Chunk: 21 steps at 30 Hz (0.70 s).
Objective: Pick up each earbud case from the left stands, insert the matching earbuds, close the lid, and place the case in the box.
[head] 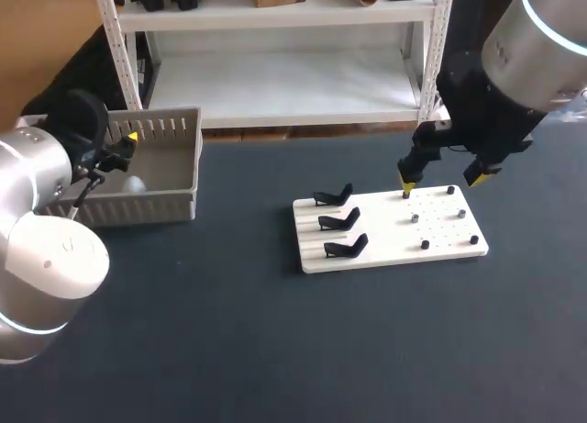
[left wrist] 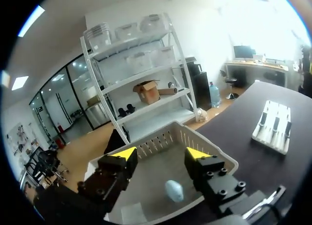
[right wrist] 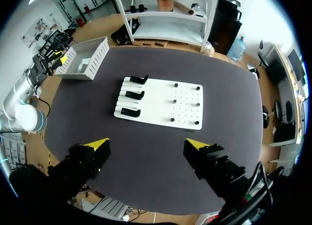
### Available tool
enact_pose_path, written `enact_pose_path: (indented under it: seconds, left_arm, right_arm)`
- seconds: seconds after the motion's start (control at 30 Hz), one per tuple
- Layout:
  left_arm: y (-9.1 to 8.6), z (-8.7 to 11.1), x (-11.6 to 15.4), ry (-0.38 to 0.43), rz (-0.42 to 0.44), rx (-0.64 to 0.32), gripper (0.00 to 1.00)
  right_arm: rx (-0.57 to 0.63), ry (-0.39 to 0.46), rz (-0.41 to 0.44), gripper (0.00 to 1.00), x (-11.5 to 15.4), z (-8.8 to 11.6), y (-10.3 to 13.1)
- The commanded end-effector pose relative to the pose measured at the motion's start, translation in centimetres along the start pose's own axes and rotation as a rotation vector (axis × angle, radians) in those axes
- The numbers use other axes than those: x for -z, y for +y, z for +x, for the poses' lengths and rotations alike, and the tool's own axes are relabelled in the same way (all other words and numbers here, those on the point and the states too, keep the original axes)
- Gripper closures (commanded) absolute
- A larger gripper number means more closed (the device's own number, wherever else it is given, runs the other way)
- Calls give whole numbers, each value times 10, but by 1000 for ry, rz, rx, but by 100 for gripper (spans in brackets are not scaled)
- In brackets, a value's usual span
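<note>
L gripper (left wrist: pixel 161 156) spread wide, gripping nothing, over grey box (head: pixel 170 203) at frame upper left. Pale earbud case (left wrist: pixel 174 190) lies inside it. R gripper (head: pixel 443 182) also agape, holding nothing, above white board (head: pixel 390 235) w/ black stands (head: pixel 341 221), right of centre.

You've got a dark grey matte table (head: pixel 229 350). Behind its far edge stands a white metal shelf unit (head: pixel 275 83) on tan wooden floor (head: pixel 37 38). A white wall (left wrist: pixel 204 20) is behind that, and glass-walled partitions (left wrist: pixel 73 98) lie beyond the table's left.
</note>
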<state>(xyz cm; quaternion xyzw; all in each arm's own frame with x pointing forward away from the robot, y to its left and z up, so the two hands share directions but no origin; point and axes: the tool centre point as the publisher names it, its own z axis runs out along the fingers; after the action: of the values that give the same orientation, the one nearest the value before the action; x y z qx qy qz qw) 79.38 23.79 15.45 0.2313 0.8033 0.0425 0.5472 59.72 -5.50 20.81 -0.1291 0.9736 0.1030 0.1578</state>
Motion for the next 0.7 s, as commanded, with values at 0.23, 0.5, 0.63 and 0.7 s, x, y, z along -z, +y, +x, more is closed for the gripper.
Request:
enact_pose_path:
  seconds: [0.23,0.5,0.63,0.7]
  left_arm:
    - [-2,-20,23,-161,80,-61,0]
    - [-8,-29,32,-186,106,-85,0]
    - [-8,-29,32,-186,106,-85,0]
    - [-8,-29,32,-186,106,-85,0]
  right_arm:
    - [1,0,0,0,0,0,0]
    - [1,0,0,0,0,0,0]
    - [1,0,0,0,0,0,0]
    - [1,0,0,0,0,0,0]
